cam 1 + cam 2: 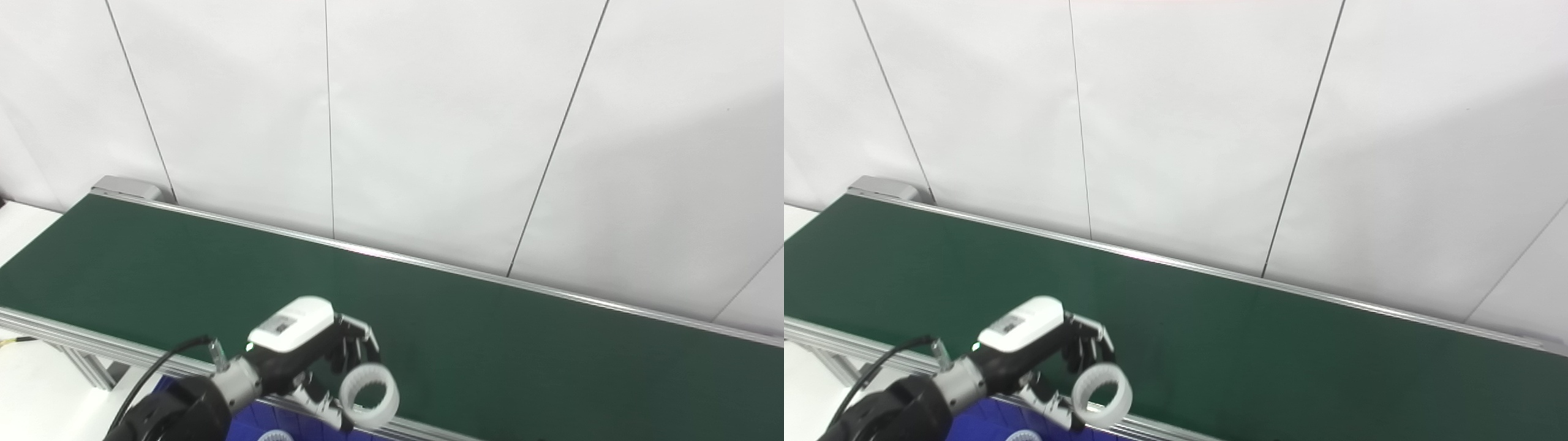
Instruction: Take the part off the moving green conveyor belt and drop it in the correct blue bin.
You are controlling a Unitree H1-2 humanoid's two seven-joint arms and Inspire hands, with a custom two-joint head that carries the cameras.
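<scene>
Fingers [352, 343] and thumb of the left hand [306, 346] grasp a white ring-shaped part [369, 395], lifted above the near rail of the green conveyor belt [490, 343]. Below the hand, a blue bin [275, 425] shows at the bottom edge, with another white piece inside.

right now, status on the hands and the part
Left hand shut on white toothed plastic ring, above near rail of green conveyor belt. Right hand not in view. Blue bin just below; nothing blocking.
</scene>
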